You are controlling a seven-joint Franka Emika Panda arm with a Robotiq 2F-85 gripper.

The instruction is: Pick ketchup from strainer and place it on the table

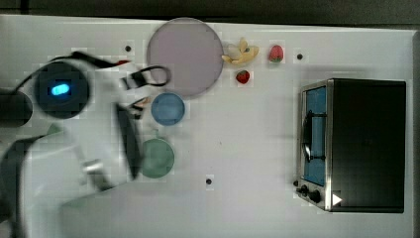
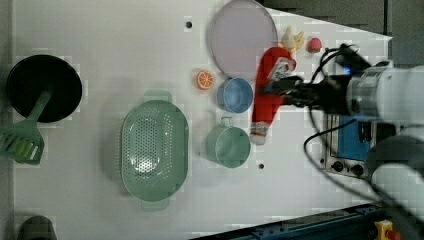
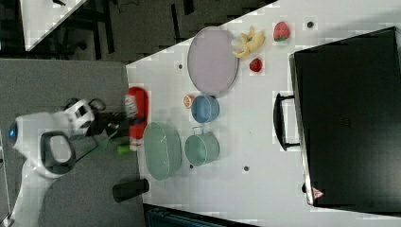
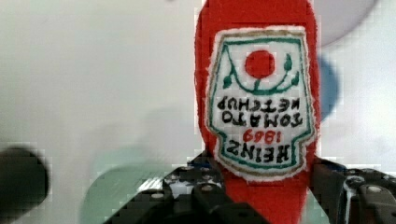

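The ketchup, a soft red bottle with a white label and white cap, hangs tilted above the table, beside the blue bowl and the green cup. My gripper is shut on its body. In the wrist view the ketchup sits between my two fingers with its label facing the camera. The strainer, a pale green oval basket, lies empty toward the left view's left, well apart from the bottle. In the right view the ketchup and my gripper appear beside the strainer.
A purple plate, blue bowl, green cup and orange slice lie near the bottle. A banana, two strawberries and a toaster oven occupy the top view's right. A black pan holds a green spatula.
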